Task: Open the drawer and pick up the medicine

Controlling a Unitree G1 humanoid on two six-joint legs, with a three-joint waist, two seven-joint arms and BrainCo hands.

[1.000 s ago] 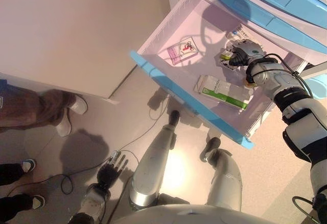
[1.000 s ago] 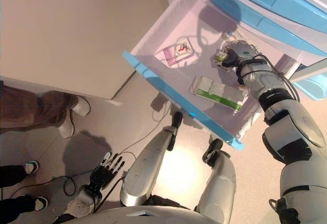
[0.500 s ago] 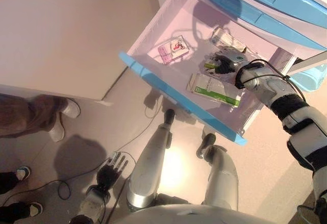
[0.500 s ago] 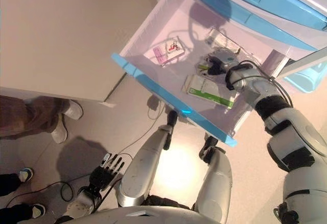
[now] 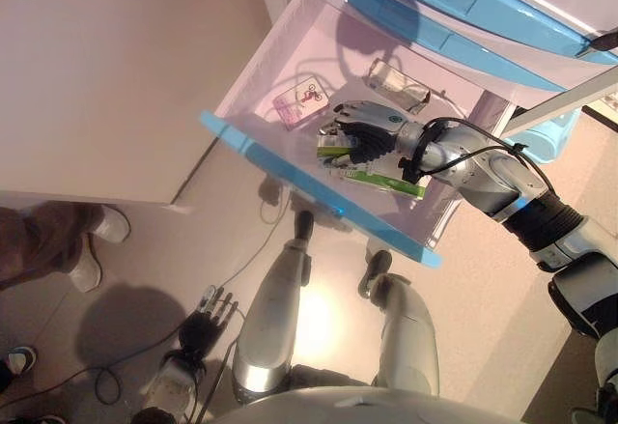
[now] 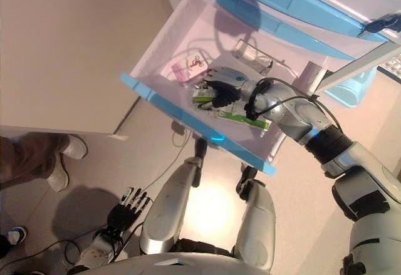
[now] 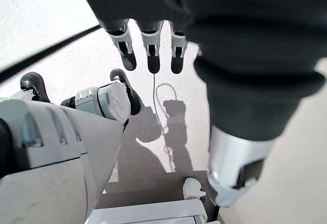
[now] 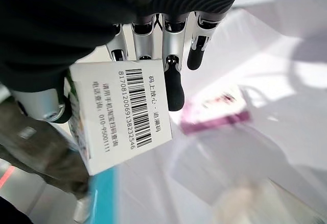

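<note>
Drawer (image 5: 253, 147) open, upper middle of frame. Right hand (image 5: 372, 127) over drawer, fingers and thumb pinching small box (image 8: 120, 110), lifted above long green box (image 5: 384, 177). Box long side across fingers. Left hand (image 5: 198, 332) far off, lower left, fingers straight.

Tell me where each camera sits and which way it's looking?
Left eye view: on the head, looking down at the open drawer; the right hand holds a medicine box.
Right eye view: beside it, same scene; the left hand hangs low.
Left wrist view: along the left hand toward the floor.
Right wrist view: along the right hand at the box, over the drawer.
Both eyes and the right wrist share the box.
</note>
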